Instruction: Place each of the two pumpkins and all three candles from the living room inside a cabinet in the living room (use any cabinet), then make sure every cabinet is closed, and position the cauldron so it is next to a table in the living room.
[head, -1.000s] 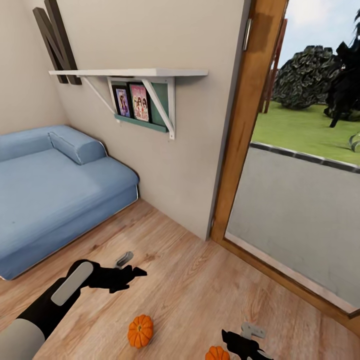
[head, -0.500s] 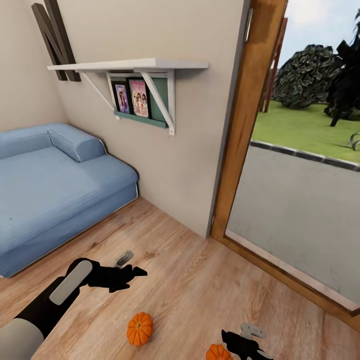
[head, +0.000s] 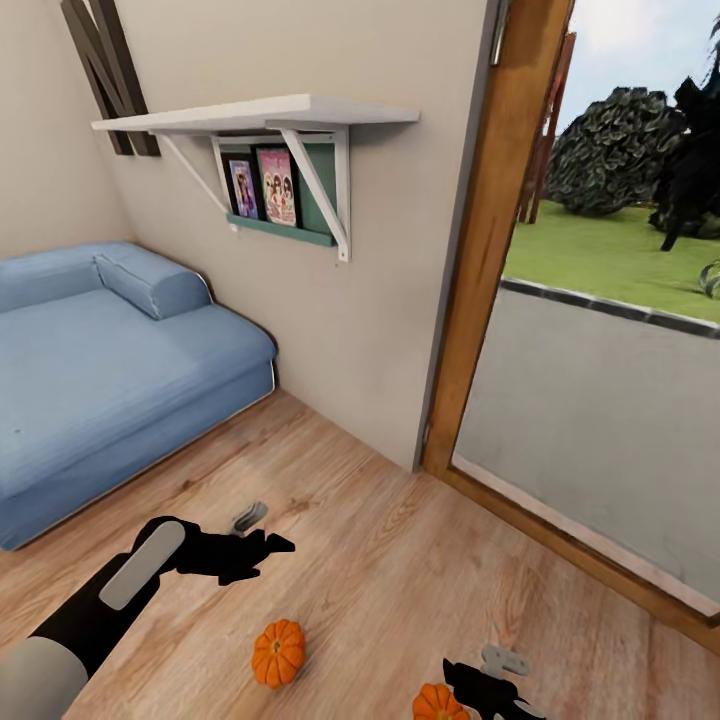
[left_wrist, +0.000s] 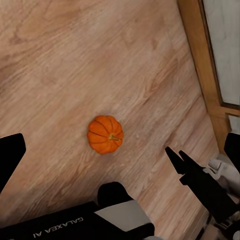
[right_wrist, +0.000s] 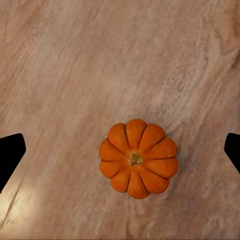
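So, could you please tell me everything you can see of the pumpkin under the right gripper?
The pumpkin is small, round and bright orange, with deep ribs meeting at a short tan stem that points up. It sits upright on the wooden floor, touching nothing else. The right gripper hangs above it, open, fingertips well apart.

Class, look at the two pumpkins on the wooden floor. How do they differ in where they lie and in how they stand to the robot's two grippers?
The first pumpkin lies farther into the room, on open floor between the two arms, below the left gripper in the head view. The second pumpkin lies at the picture's lower edge, partly cut off, close beside the right gripper. The right wrist view looks straight down on a pumpkin, with the fingertips wide apart. Both are small, orange, ribbed and ungrasped.
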